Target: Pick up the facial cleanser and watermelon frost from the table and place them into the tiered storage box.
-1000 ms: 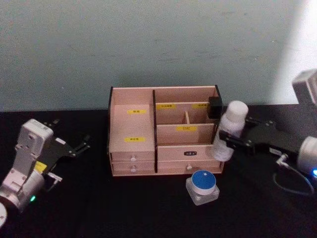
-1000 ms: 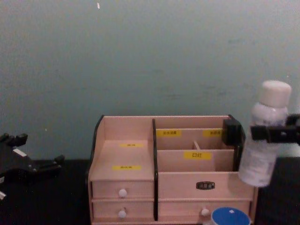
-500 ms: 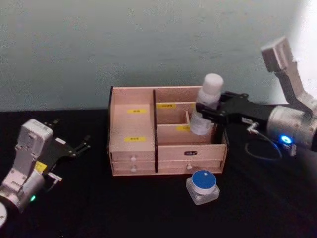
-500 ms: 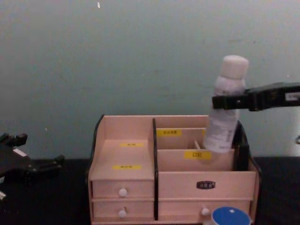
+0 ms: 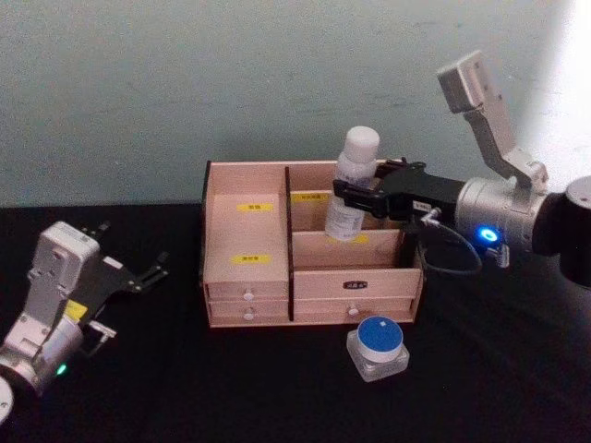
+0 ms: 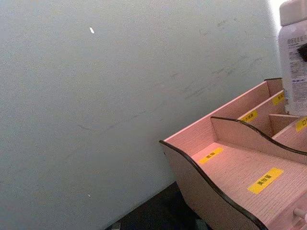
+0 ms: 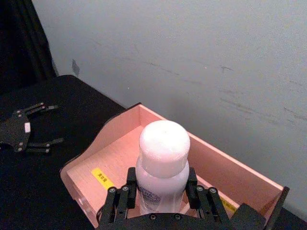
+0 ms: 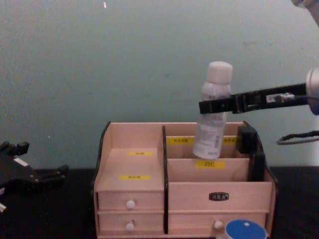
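Note:
The facial cleanser (image 5: 352, 183), a white bottle with a white cap, hangs slightly tilted over the rear compartments of the tiered storage box (image 5: 247, 242), right of its black middle divider. My right gripper (image 5: 355, 197) is shut on the bottle's upper body, as the chest view (image 8: 212, 106) and right wrist view (image 7: 162, 190) also show. The bottle (image 8: 213, 119) has its base near the upper tier labels. The watermelon frost (image 5: 377, 345), a small clear jar with a blue lid, stands on the table in front of the box's right drawers. My left gripper (image 5: 132, 251) rests open at the left.
A black cloth covers the table (image 5: 231, 388), with a pale wall behind. The box (image 8: 132, 159) has small drawers with white knobs along its front. A cable (image 5: 450, 254) loops under the right arm. Open table lies left and front of the box.
The right gripper has carried the bottle leftward, from beside the box's right end to above its rear compartments near the middle divider. The left arm and the blue-lidded jar have stayed put.

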Robot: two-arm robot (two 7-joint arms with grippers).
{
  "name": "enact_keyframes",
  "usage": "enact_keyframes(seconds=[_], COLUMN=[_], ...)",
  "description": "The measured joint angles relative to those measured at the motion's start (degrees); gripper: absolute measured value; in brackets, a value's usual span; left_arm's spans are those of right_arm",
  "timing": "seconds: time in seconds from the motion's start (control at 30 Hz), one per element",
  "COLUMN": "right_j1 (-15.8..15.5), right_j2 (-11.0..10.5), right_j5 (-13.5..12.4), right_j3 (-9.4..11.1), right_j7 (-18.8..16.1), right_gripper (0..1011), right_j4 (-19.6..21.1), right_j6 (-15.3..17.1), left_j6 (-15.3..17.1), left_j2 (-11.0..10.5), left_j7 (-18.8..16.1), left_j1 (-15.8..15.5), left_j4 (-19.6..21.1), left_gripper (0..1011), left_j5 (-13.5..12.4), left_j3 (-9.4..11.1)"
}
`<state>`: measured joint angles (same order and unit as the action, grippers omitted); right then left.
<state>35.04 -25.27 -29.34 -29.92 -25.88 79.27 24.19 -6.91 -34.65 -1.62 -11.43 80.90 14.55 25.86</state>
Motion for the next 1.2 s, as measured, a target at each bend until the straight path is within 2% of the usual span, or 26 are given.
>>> enact_keyframes(seconds=[0.53,1.2], right_j1=[4.13,6.67], right_j2=[3.37,6.94], right_j5=[1.69,4.91], right_j3=[-2.21,-2.56], right_j7=[-0.39,-0.27], right_gripper=[596,596], right_j4=[-5.71,-12.05], right_j6=[-0.47,-3.05], left_j6=[0.0,0.0], left_j2=[0.0,0.0], left_j7=[0.0,0.0], left_j1=[0.0,0.0], left_j4=[0.0,0.0], left_gripper=[1001,1001], left_j5=[0.0,0.0], left_j3=[0.0,0.0])
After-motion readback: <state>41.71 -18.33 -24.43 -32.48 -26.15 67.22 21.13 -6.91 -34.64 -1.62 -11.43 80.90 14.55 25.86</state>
